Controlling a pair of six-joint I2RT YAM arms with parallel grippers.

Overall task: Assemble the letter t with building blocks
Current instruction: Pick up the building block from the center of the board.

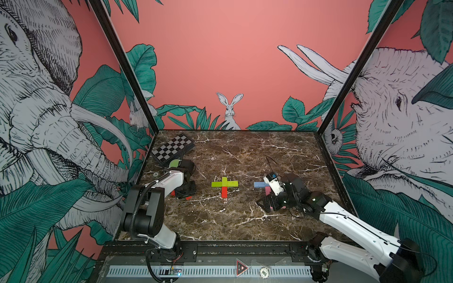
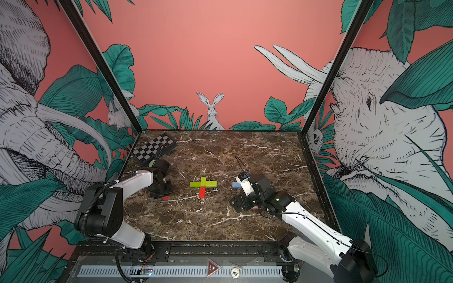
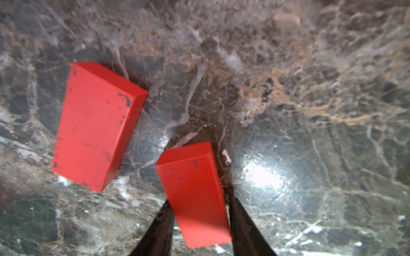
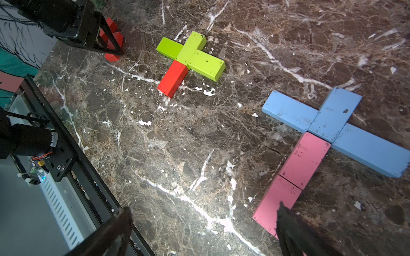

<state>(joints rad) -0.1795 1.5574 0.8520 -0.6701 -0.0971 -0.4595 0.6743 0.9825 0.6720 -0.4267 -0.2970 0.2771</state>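
A: Left wrist view: left gripper (image 3: pixel 200 200) fingers (image 3: pixel 159 228) pressed on both long sides of a red block (image 3: pixel 190 177). Can't tell if it's off the table (image 1: pixel 245 220). Spare red (image 3: pixel 95 126) lies just beside it. Step?
B: Grasping a stem piece, I'd say. Green t (image 1: pixel 224 184) mid-table has one red stem block (image 1: pixel 224 192); blue-pink t (image 4: pixel 326 124) has two.
A: Next?
B: Lift, carry to the middle, butt it end-to-end on that stem's near end, straight. Right gripper (image 4: pixel 202 207) is spread wide and empty, over the pink end.
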